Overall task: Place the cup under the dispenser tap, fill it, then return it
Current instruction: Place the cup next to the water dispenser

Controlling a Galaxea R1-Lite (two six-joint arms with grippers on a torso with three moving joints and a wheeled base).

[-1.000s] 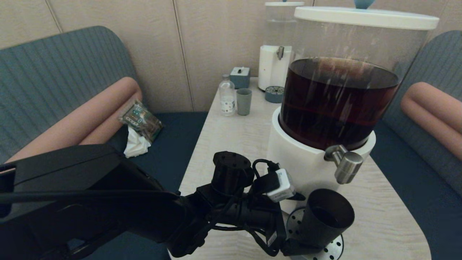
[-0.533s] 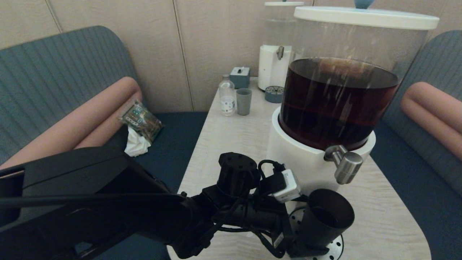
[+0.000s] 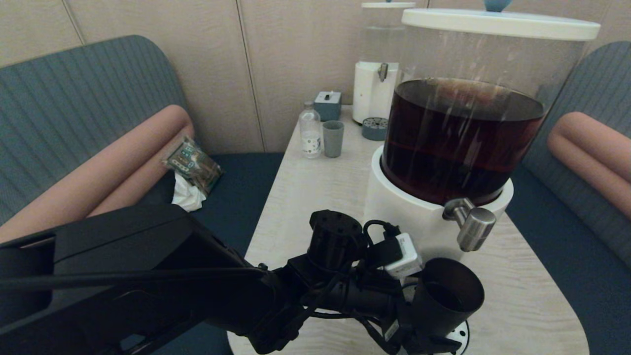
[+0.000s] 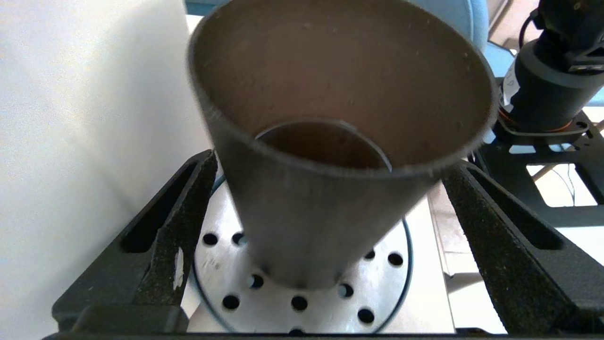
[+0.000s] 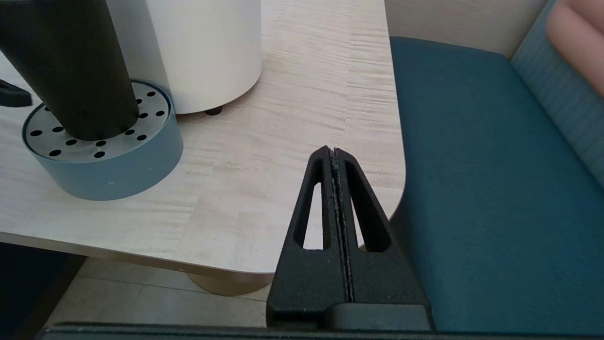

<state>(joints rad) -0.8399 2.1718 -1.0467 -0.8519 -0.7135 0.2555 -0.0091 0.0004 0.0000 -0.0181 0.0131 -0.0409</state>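
table [image 3: 315, 187] — left gripper [image 4: 325, 222] hides the cup [image 3: 446, 298] base — contact unclear.

A pale wood-grain table [image 3: 315, 192] with rounded corners carries 2 white-based dispensers: the big one [image 3: 409, 217] of dark liquid near, the smaller clear one [image 3: 370, 91] far back (beside a grey-green cup [image 3: 333, 139], small clear bottle [image 3: 310, 132] and blue-grey box [image 3: 328, 105]). A perforated blue-walled drip tray [image 5: 111, 165] sits by the big base.
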